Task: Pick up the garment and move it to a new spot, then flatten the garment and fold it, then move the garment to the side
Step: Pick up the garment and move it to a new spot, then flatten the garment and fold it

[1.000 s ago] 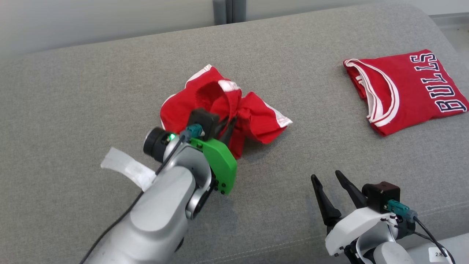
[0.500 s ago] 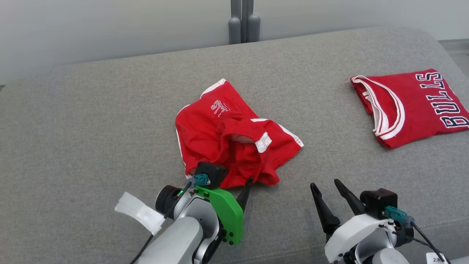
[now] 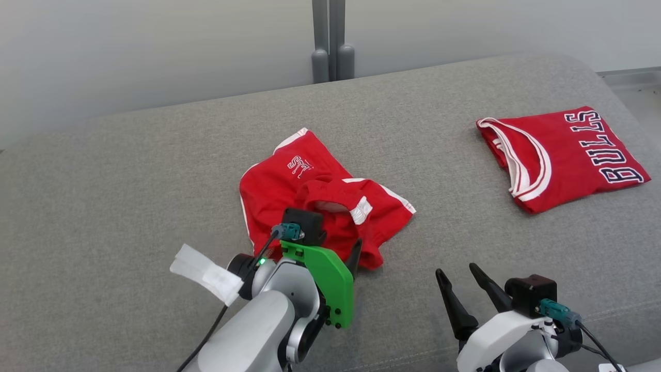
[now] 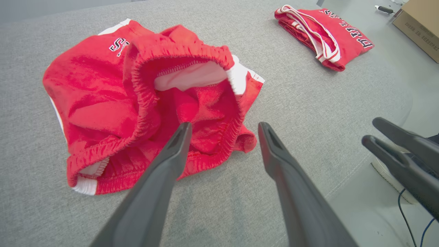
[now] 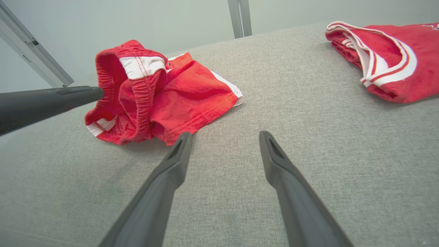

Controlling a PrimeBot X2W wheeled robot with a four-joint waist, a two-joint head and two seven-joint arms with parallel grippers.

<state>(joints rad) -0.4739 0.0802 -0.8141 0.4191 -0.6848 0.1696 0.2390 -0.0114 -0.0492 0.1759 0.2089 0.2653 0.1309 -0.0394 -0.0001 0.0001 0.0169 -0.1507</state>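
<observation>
Red shorts are seen crumpled at the middle of the grey fabric surface, just ahead of the spread left tool; the right tool is held spread and empty nearby.

place: lab-like room | cues: grey padded surface, metal post, cardboard box

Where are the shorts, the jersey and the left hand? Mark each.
shorts [image 3: 273, 191]: head view, flat leg panel.
jersey [image 3: 573, 155]: head view, red chest.
left hand [image 4: 223, 126]: left wrist view, between fingertips.
</observation>
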